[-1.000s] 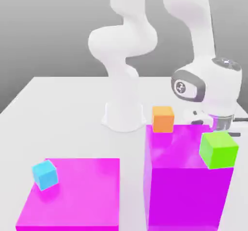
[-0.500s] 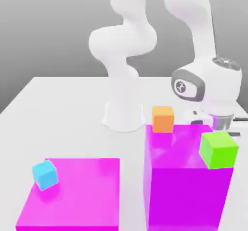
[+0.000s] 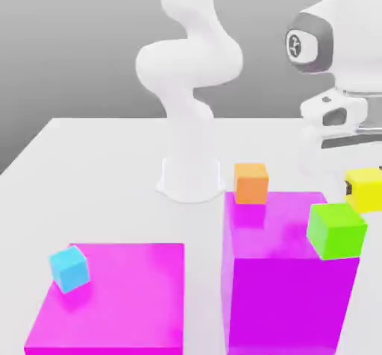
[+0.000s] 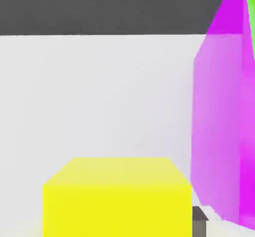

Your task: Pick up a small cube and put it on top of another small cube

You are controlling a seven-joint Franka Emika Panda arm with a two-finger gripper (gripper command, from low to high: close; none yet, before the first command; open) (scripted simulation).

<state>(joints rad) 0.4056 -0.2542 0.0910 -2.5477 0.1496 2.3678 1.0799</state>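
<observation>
We have raised the gripper (image 3: 367, 189) well clear of the table (image 3: 97, 167); half a second earlier it sat low behind the tall magenta block (image 3: 287, 271), partly hidden. It now holds the yellow cube (image 3: 365, 188), its fingers closed on the cube's sides, at the exterior view's right edge. The yellow cube hangs in the air just beyond the block's far right corner, slightly above the level of the block's top face. In the hand view the yellow cube (image 4: 117, 196) sits directly below the camera, with the block's side wall (image 4: 219, 131) close beside it.

We judge the pick complete; transport and placement remain.

The green cube (image 3: 337, 230) rests at the near right edge of the tall block's top, and the orange cube (image 3: 251, 183) at its far left corner. Either could serve as the base. The green cube is nearer. A blue cube (image 3: 70, 268) lies on the low magenta slab (image 3: 119, 301), well apart. Nothing blocks the path from above.
</observation>
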